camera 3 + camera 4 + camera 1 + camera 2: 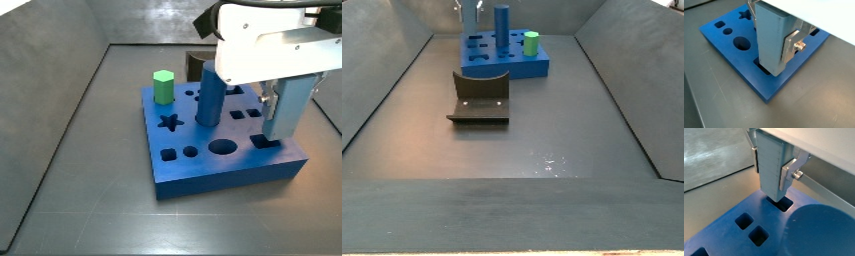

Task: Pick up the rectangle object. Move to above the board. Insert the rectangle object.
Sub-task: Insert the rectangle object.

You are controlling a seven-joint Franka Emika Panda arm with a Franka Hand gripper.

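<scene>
The desk (543, 150) is a dark grey, slightly glossy floor, walled in by grey panels that slope up on the sides and at the back. On it, well apart from the board, stands the dark L-shaped fixture (480, 98).

The board (227, 170) is a thick bright blue slab with holes cut in its top: a star, round ones and square ones. A dark blue cylinder (210, 96) stands upright in it, and a short green hexagonal peg (163, 87) rises from its far corner.

My hand (777, 50) hangs over the near right corner of the board in a side view, under its white housing. It is pinching the rectangle object (286, 110): in both wrist views a silver finger (789, 174) lies flat against one side of the block, while the opposite finger is mostly hidden behind it.

The block stands upright between my fingers, running down from them so that its lower end sits right at a dark rectangular slot (782, 204) in the board. In a wrist view its foot looks just above the opening.

The block itself is tall, slim and plain, pale grey-blue with flat faces and straight edges, about as tall as the cylinder beside it.
</scene>
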